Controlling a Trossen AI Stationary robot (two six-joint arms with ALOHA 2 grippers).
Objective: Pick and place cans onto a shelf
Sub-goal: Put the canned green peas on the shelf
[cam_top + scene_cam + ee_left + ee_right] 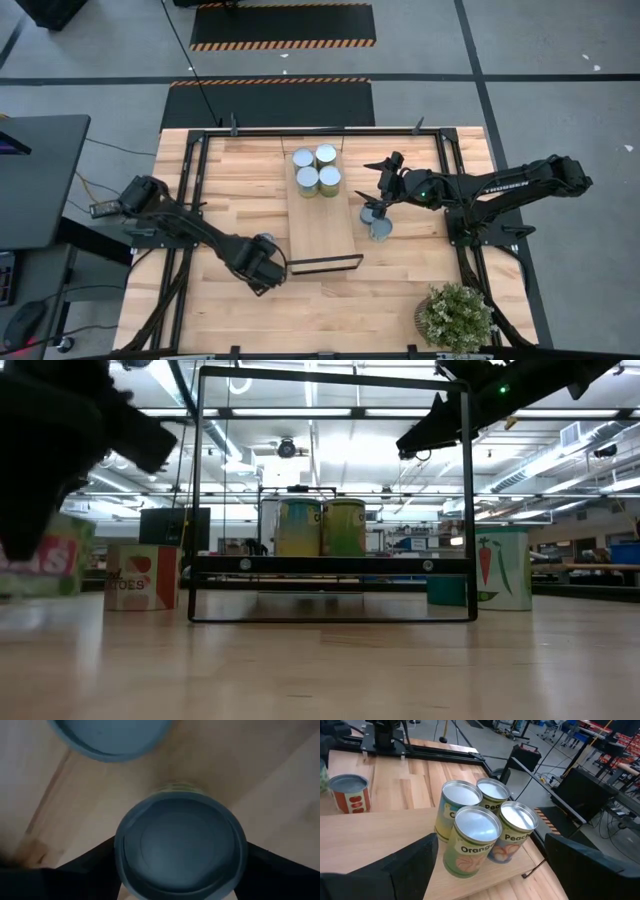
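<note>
On shelf (380, 840), cans (470, 842) labelled "Orange", "Peach"; 4 total.

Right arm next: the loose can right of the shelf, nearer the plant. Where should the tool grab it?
Grip the can by its round side wall, coming straight down: it stands upright. Close across the sides clear of the second can beside it.
</note>
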